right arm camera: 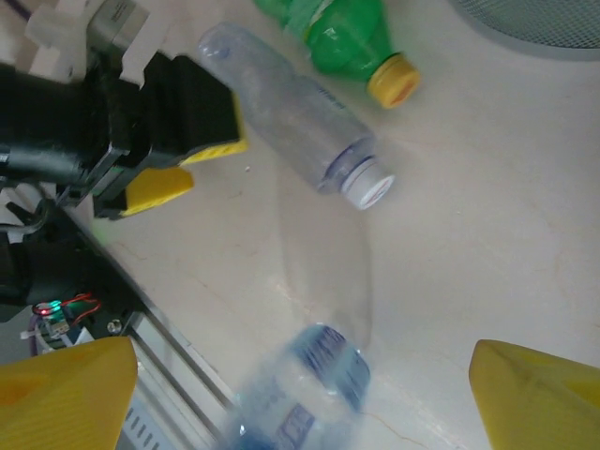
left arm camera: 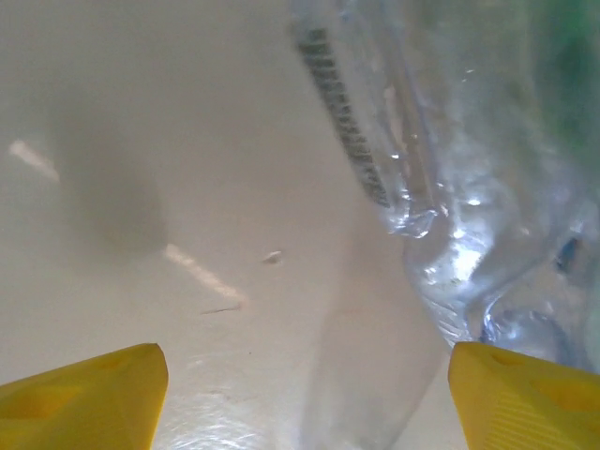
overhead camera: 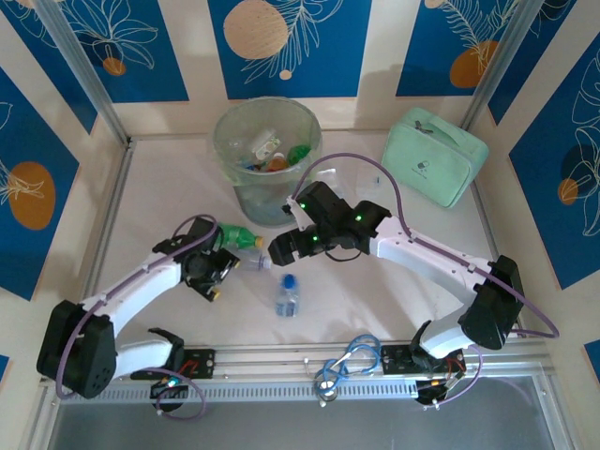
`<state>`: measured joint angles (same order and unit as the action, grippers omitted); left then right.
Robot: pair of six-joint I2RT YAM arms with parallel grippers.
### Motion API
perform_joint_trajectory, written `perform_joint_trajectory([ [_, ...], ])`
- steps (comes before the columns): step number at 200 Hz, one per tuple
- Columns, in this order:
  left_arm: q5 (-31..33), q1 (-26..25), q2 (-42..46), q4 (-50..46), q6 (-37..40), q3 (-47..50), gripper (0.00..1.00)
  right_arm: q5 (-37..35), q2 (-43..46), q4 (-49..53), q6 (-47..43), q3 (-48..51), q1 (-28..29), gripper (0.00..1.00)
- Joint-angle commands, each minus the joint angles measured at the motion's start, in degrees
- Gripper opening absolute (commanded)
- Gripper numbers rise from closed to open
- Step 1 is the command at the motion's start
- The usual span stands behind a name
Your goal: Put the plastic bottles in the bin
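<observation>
The bin, a tall pale-green bucket at the back, holds several bottles. On the table in front of it lie a green bottle with a yellow cap and a clear bottle with a white cap. A blue-labelled bottle sits nearer the front, blurred under my right gripper, which hangs open above it. My left gripper is open low over the table, the clear bottle just beyond its right finger.
A mint-green zippered case lies at the back right. A metal rail with coiled cables runs along the near edge. The two grippers are close together, with the left gripper showing in the right wrist view.
</observation>
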<state>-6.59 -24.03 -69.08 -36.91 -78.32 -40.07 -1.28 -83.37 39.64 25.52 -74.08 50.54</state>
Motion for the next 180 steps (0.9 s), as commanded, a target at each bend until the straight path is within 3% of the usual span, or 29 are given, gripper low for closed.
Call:
perform_joint_trajectory([
  [1,3.0,-0.5,-0.7,-1.7,5.0,-5.1,0.79,3.8,0.5,-1.0,-0.4,1.6,-0.1,0.92],
  [26,5.1,-0.5,1.7,-3.6,6.7,-5.6,0.79,4.2,-1.2,-1.1,-0.8,1.4,-0.4,0.92],
  [49,6.0,-0.4,4.0,-3.9,7.2,-5.5,0.80,-0.4,-2.1,1.0,0.1,1.0,-0.7,0.91],
  [88,4.5,-0.3,5.0,-2.6,9.9,-6.4,0.80,-1.6,1.9,4.9,0.6,4.5,-1.2,0.92],
  [116,4.7,0.3,5.9,-3.1,13.3,-8.9,0.80,-5.4,3.5,11.2,2.5,8.8,3.2,0.94],
  [138,5.1,1.3,7.2,-3.8,15.7,-10.4,0.81,-4.5,3.2,13.8,4.8,11.9,7.0,0.95],
  [180,5.4,3.9,11.0,-4.3,18.1,-11.0,0.82,-5.2,-2.0,17.5,6.2,12.3,12.3,0.97],
])
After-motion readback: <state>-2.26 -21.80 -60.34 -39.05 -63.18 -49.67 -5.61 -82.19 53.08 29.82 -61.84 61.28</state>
